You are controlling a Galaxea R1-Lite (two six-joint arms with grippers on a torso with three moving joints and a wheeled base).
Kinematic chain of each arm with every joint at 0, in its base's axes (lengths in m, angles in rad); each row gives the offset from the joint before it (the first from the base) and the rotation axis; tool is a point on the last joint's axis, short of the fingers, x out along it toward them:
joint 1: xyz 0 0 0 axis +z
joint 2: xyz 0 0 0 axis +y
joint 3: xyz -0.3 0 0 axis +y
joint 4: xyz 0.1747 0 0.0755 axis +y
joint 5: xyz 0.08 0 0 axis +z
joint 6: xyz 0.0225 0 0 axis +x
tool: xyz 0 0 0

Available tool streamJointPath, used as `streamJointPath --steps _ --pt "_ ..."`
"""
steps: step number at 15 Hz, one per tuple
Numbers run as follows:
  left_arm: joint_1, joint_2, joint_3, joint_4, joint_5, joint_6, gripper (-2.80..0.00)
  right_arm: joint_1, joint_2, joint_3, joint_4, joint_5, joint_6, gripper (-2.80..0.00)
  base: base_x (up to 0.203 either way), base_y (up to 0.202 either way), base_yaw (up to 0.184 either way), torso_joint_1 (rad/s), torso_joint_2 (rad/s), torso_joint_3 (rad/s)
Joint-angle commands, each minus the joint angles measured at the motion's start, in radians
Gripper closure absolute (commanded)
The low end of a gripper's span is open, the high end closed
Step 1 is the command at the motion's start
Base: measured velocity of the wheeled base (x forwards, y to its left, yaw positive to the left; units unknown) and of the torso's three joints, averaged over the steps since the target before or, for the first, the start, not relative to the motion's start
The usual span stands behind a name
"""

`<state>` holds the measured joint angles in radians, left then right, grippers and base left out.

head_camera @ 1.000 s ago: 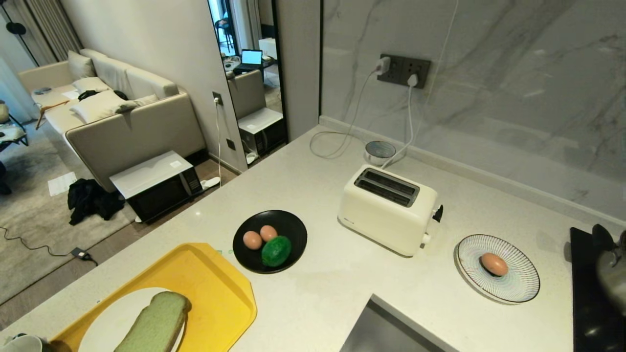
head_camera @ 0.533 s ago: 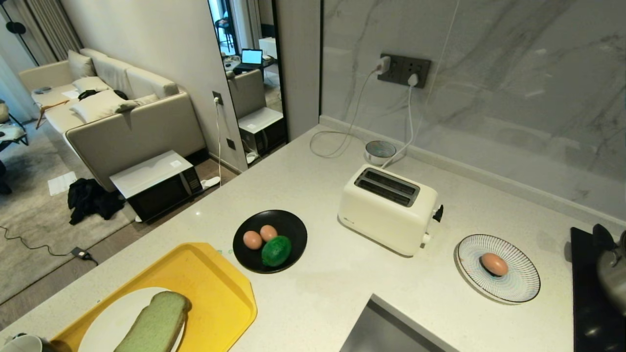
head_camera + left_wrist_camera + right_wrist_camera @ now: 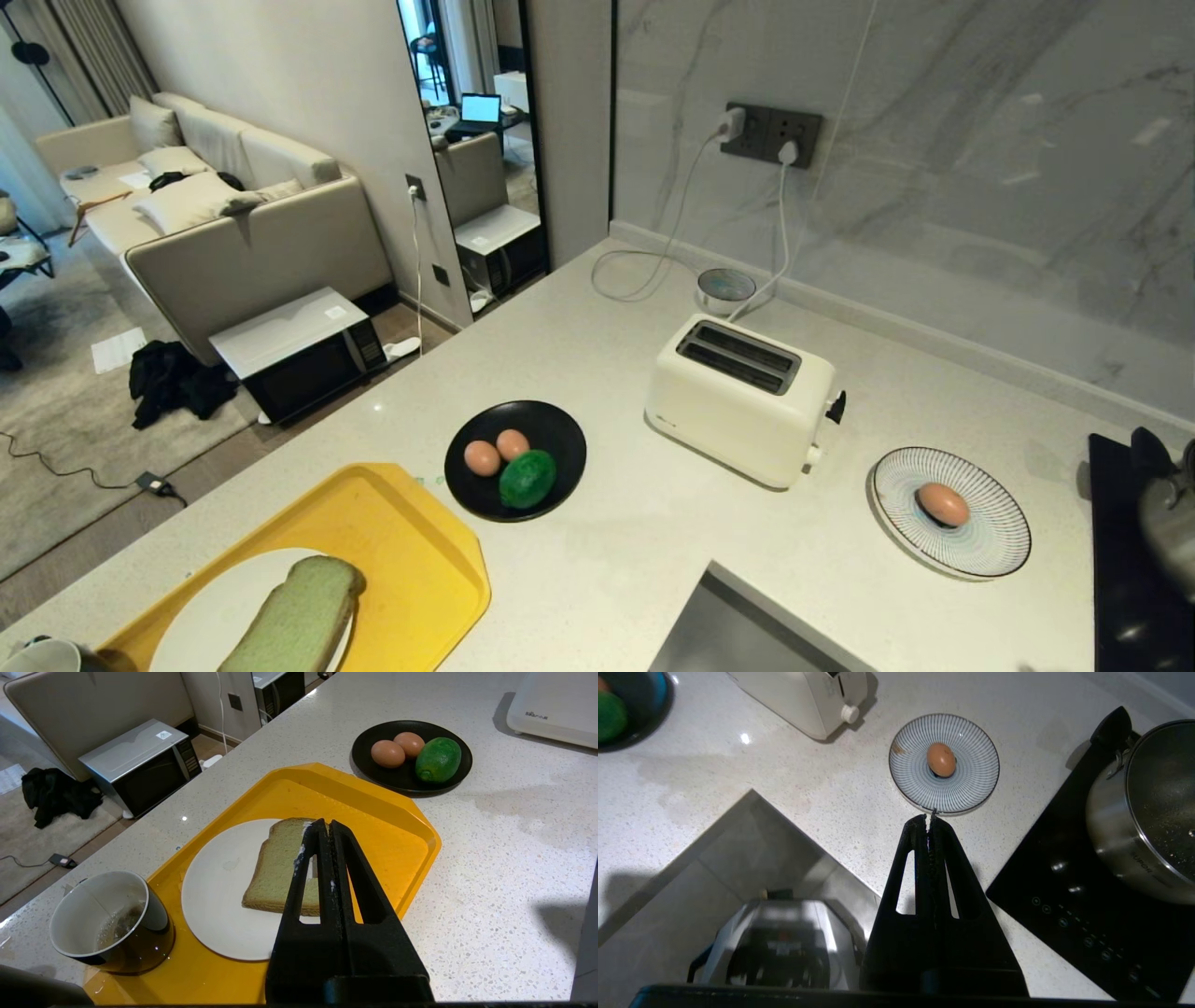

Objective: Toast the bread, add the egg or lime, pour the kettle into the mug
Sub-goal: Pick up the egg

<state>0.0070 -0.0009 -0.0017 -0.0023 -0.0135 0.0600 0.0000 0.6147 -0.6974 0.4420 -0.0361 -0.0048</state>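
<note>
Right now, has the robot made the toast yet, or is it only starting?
Only starting. One pinkish-brown egg already sits on the striped plate. Nothing is held: the left hand is shut above the pale green bread slice on its white plate, the right hand shut near the egg plate. The cream toaster slots are empty, and the black mug already holds some liquid.

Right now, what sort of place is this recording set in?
Most likely a home kitchen open to a living room: a stone counter carries a toaster and an induction hob with a steel pot, and a sofa stands beyond.
</note>
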Motion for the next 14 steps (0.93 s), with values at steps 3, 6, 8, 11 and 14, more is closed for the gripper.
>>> streamJointPath --steps 3,6,8,11,14 --pt "0.001 -0.001 0.000 -0.002 0.001 -0.012 0.00 -0.050 0.664 -0.340 0.109 0.006 -0.094 0.00 0.000 0.000 0.000 0.000 0.00 0.000" --pt "0.000 -0.001 0.000 -0.002 0.006 -0.014 0.00 -0.144 0.937 -0.517 0.192 0.100 -0.329 0.00 0.000 0.000 0.000 0.000 0.00 0.000" --pt "0.000 -0.001 0.000 -0.002 0.010 -0.016 0.00 -0.183 1.037 -0.588 0.223 0.218 -0.437 0.00 0.000 0.000 0.000 0.000 0.00 0.000" --pt "-0.001 -0.001 0.000 -0.002 0.010 -0.017 0.00 -0.215 1.122 -0.628 0.221 0.282 -0.463 0.00 0.000 0.000 0.000 0.000 0.00 0.000" --pt "0.001 -0.001 0.000 -0.002 0.010 -0.017 0.00 -0.243 1.178 -0.626 0.211 0.285 -0.494 0.00 0.000 0.000 0.000 0.000 0.00 0.000"
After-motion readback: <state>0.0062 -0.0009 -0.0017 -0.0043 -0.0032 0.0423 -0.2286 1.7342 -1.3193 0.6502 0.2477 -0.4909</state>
